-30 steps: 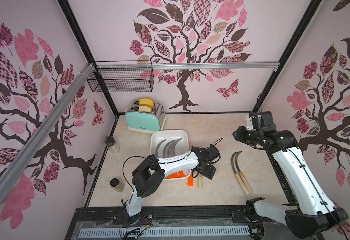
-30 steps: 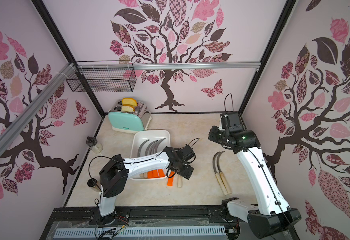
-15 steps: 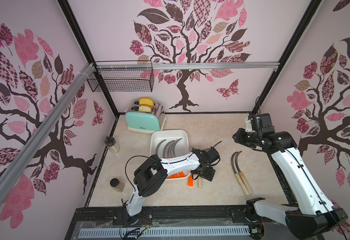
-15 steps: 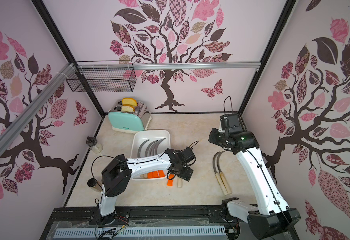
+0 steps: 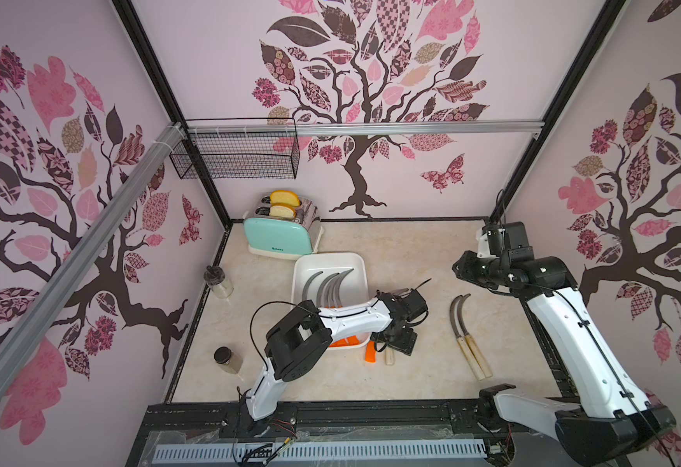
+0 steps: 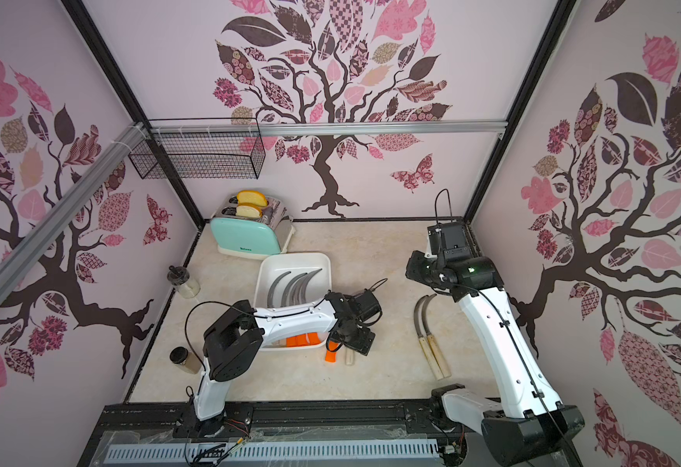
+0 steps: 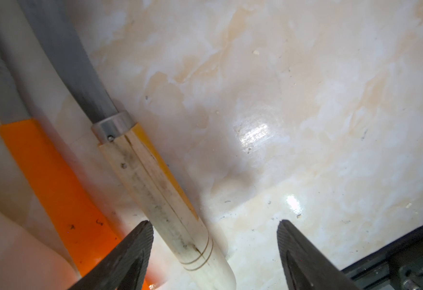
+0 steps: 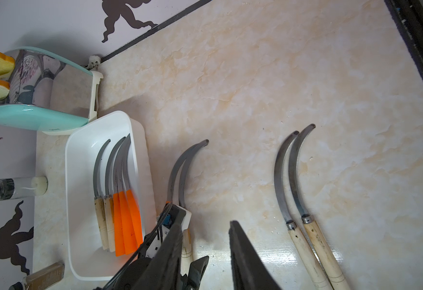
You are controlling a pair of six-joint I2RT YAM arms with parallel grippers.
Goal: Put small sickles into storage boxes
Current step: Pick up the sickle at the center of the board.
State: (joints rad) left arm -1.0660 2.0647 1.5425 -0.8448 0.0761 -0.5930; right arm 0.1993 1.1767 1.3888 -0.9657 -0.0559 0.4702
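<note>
Left gripper (image 7: 214, 223) lowered toward table since earlier, jaws wide astride wooden-handled sickle (image 7: 155, 185), long axis near-to-far, blade pointed away, right gripper (image 8: 205, 224) narrowly parted, empty.

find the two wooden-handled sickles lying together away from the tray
In both top views the two wooden-handled sickles lie side by side on the table, right of the white tray, close to the right arm.

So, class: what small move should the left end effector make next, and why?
Probably lower slightly and close on the wooden-handled sickle: its handle lies on the table, off-centre between the open jaws of the left end effector, with the orange-handled sickle just outside them. Both lie outside the white tray.
</note>
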